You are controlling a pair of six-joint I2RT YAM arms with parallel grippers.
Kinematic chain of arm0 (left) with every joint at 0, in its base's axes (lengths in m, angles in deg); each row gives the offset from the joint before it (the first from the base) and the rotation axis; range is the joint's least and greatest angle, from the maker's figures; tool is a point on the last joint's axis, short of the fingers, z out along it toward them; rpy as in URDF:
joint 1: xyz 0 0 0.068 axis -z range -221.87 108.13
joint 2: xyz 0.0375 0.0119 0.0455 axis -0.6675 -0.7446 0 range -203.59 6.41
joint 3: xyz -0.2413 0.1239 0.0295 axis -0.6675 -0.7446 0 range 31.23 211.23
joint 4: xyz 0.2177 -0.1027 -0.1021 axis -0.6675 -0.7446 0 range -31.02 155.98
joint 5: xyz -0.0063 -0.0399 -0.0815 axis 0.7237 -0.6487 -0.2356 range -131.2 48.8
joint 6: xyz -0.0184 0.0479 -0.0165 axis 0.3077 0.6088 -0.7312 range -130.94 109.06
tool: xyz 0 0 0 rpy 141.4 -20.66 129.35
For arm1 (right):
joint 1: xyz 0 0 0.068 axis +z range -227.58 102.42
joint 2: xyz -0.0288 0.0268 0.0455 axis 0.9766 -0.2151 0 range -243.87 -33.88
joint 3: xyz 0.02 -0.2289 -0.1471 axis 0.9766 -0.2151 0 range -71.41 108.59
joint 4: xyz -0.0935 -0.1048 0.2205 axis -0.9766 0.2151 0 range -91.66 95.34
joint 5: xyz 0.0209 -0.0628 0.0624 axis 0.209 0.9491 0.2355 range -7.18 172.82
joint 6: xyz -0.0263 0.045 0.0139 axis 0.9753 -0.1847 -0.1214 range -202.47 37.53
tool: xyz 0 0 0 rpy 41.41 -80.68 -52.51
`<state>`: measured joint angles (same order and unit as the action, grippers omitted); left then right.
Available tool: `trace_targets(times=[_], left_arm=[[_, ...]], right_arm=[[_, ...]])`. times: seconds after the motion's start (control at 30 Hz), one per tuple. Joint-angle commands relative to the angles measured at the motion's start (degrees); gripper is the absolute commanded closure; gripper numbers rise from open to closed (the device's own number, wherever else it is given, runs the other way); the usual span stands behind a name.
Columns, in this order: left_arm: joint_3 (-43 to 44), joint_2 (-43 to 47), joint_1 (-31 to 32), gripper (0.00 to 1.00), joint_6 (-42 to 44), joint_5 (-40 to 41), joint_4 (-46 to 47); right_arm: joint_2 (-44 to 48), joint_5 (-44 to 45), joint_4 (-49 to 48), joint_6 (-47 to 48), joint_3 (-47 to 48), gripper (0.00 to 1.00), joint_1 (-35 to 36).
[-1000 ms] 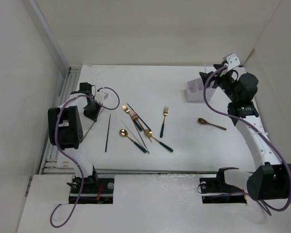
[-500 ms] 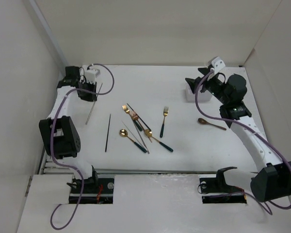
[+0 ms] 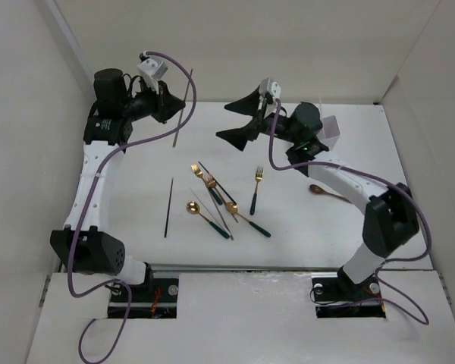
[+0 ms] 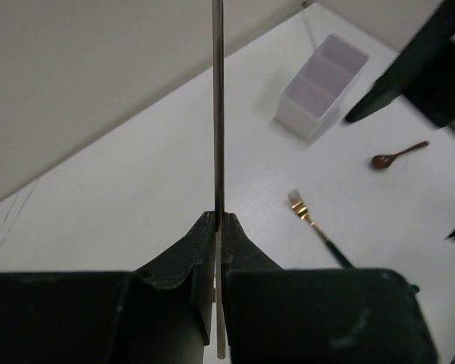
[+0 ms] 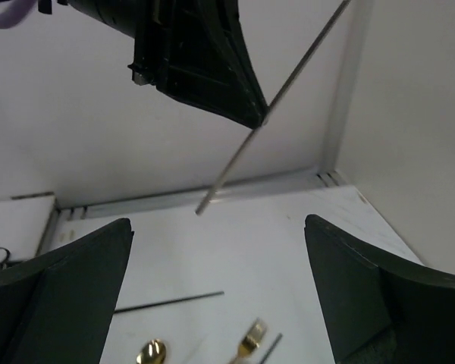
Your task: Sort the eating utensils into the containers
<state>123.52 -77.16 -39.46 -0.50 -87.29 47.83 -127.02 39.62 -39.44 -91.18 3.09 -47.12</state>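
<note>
My left gripper (image 3: 172,108) is shut on a thin pale stick (image 3: 182,106) and holds it in the air over the back left of the table. In the left wrist view the stick (image 4: 218,98) runs straight up from the closed jaws (image 4: 218,221). My right gripper (image 3: 239,120) is wide open and empty, raised a little to the right of the stick. Its wrist view shows the stick (image 5: 273,106) ahead, above the open gripper (image 5: 218,224). The white divided bin (image 4: 322,87) stands at the back right. Gold forks (image 3: 256,188), spoons (image 3: 201,212) and dark chopsticks (image 3: 168,206) lie mid-table.
A brown spoon (image 3: 324,191) lies right of centre, partly under my right arm. White walls close the table at the back and both sides. A rail (image 3: 91,189) runs along the left edge. Purple cables hang from both arms.
My left gripper has lifted the stick off the table, up and toward the back. My right arm has swung left, away from the bin, toward the stick with its jaws open.
</note>
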Motion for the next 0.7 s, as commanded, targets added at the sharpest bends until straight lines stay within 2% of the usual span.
trace_targets(times=[0.0, 0.37, 0.5, 0.63, 0.67], left_arm=[[1.5, 2.9, 1.9, 1.0, -8.8, -5.8, 11.7], [-2.0, 5.0, 6.0, 1.0, -14.5, -8.3, 18.3], [-4.0, 5.0, 7.5, 1.0, -14.5, -8.3, 20.3], [-4.6, 5.6, 8.1, 1.0, -15.8, -8.3, 21.6], [-4.6, 5.6, 8.1, 1.0, -15.8, -8.3, 21.6]], right_arm=[[-6.1, -5.9, -21.4, -14.1, 5.4, 0.0, 1.5], [-14.2, -5.4, -22.4, -17.1, 14.1, 0.04, 3.4], [-17.4, -5.9, -22.4, -20.2, 17.1, 0.1, 3.9], [-18.7, -5.2, -22.9, -22.3, 18.4, 0.2, 3.9], [-19.3, -5.2, -23.6, -22.3, 18.4, 0.32, 3.9]])
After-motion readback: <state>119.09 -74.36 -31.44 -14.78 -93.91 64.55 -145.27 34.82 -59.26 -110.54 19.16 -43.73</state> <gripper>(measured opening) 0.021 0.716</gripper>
